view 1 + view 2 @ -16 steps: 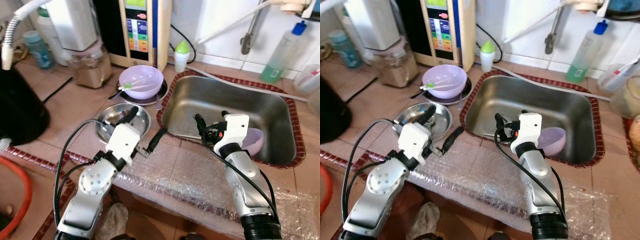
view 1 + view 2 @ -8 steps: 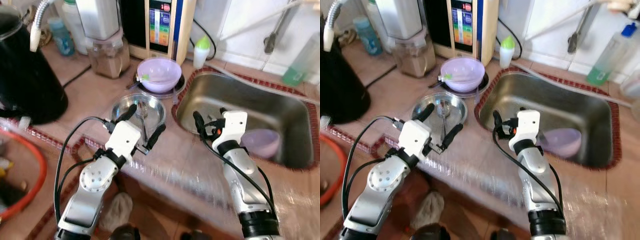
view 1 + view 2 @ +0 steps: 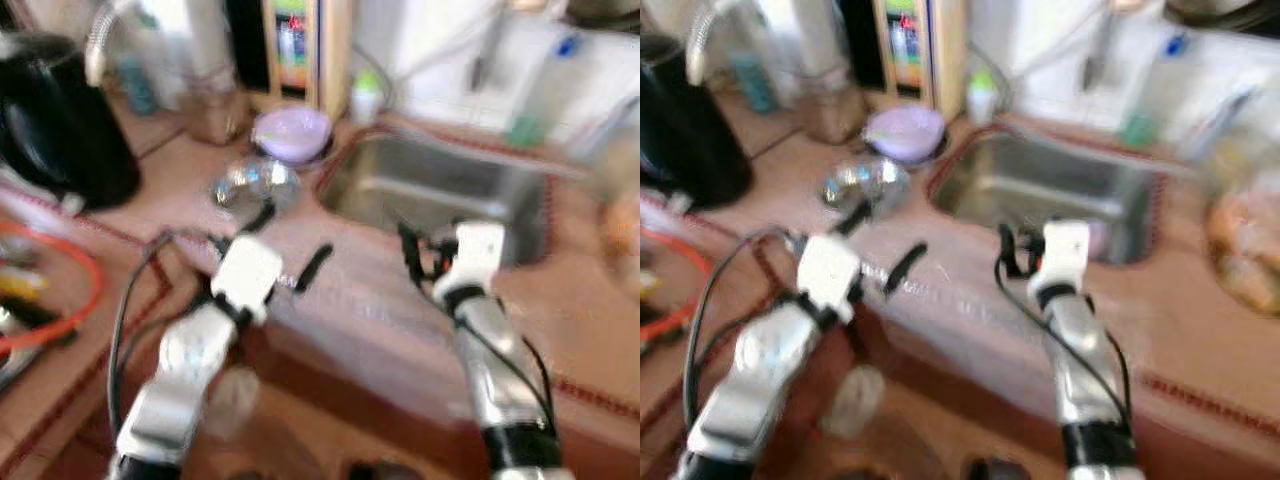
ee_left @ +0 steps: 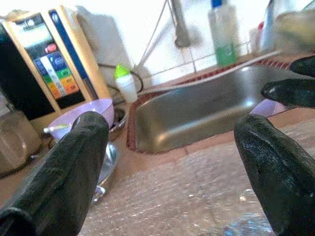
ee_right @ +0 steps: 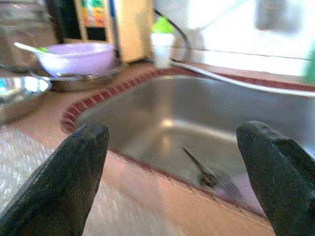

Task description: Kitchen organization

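Both head views were blurred. The left gripper (image 3: 292, 245) hung with fingers spread and empty over the bubble-wrap sheet (image 4: 197, 196) on the tiled worktop (image 3: 170, 190), beside the stainless steel sink (image 4: 206, 110). The right gripper (image 5: 172, 162), fingers also spread, hovered at the sink's near rim. A lilac plastic bowl (image 5: 78, 56) with a spoon stood on a metal dish just beside the sink.

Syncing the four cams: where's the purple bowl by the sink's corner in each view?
Left eye view: purple bowl, upper centre, blurred.
Right eye view, upper left of centre, blurred.
Left wrist view, just past one black finger.
Right wrist view, on a metal plate, a utensil resting in it.
Shared landmark: the steel sink, beside the bowl in every view.
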`<state>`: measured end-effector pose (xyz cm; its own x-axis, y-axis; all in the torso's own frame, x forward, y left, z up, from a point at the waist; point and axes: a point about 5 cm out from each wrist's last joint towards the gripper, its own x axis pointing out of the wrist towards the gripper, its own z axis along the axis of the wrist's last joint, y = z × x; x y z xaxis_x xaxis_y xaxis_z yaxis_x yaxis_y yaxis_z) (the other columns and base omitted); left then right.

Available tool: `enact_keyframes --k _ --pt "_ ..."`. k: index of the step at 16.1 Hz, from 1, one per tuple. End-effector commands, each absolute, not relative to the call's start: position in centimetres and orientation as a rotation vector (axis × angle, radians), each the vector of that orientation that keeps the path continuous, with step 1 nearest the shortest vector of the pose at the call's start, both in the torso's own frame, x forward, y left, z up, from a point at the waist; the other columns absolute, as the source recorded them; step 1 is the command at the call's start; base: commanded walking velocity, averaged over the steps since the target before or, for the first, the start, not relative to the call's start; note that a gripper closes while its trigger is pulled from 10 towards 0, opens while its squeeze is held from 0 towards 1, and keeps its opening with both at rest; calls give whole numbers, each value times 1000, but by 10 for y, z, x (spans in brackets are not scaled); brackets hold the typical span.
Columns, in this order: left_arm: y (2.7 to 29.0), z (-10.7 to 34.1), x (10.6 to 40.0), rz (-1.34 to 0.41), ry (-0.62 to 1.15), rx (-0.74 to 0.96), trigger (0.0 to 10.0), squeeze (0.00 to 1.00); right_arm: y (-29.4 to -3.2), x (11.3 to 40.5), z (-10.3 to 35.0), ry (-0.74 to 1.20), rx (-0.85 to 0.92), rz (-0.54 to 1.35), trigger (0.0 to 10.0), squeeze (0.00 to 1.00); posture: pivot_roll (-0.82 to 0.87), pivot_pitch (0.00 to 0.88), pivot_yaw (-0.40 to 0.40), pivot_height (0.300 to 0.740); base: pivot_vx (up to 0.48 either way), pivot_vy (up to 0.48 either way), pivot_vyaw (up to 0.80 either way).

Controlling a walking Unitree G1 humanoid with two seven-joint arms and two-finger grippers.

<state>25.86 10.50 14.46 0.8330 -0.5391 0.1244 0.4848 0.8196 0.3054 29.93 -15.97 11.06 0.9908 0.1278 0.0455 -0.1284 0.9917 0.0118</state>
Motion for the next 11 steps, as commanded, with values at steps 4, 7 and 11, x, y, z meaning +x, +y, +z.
enact_keyframes --k 4,7,11 --pt "107 149 261 -536 -218 236 10000 0 -154 302 116 -70 12 141 10000 0 8 0 32 740 0 0 0" --pt "111 148 264 -491 -209 222 10000 0 -152 301 115 -71 12 156 10000 0 5 0 37 740 0 0 0" --pt "126 142 272 -389 -184 217 10000 0 -150 299 114 -62 24 172 10000 0 6 0 36 740 0 0 0"
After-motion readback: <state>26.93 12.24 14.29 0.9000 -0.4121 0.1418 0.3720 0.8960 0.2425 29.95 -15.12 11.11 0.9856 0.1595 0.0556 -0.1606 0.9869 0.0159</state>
